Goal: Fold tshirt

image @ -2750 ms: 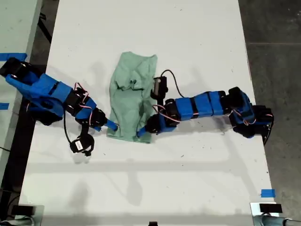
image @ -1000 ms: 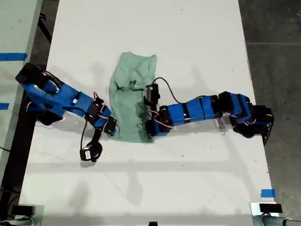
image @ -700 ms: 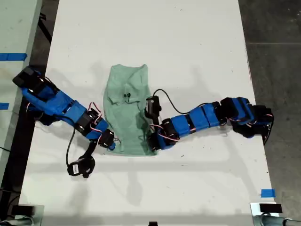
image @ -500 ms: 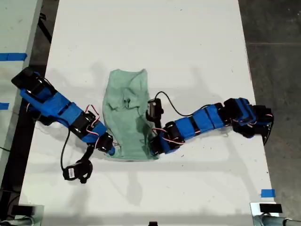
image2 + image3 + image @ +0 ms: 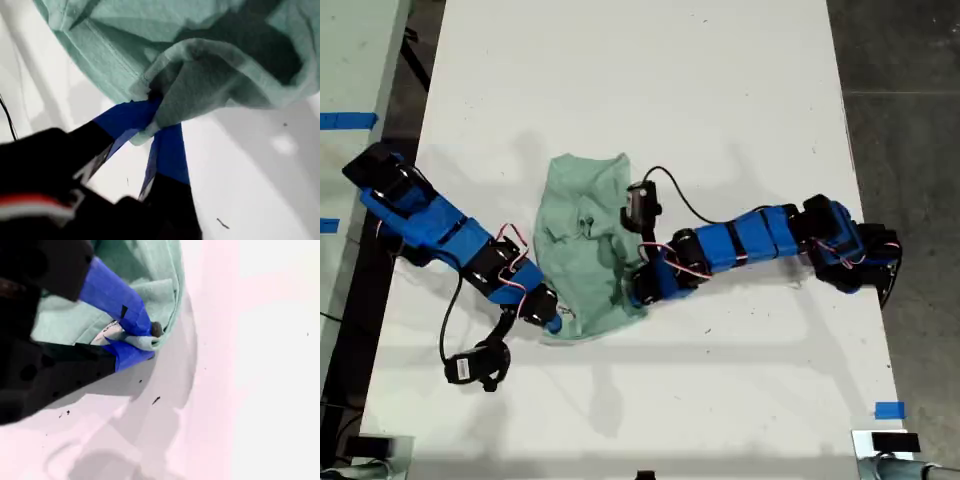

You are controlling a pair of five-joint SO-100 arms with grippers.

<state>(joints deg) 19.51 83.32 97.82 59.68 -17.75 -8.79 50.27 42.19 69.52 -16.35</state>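
Pale mint-green tshirt [image 5: 582, 245] lies rumpled, roughly folded, mid-table.

Matt cloth tshirt [image 5: 582, 245]; smooth white table [image 5: 720, 90]

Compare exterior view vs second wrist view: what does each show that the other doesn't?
Exterior only: the whole pale mint-green cloth t-shirt bunched on the white table, both blue arms, blue tape at the table edge, and the dangling black cable module.

Second wrist only: my second gripper close up, its blue jaws shut on a folded hem edge, dark specks on the table.

Both: the t-shirt held above the white tabletop.
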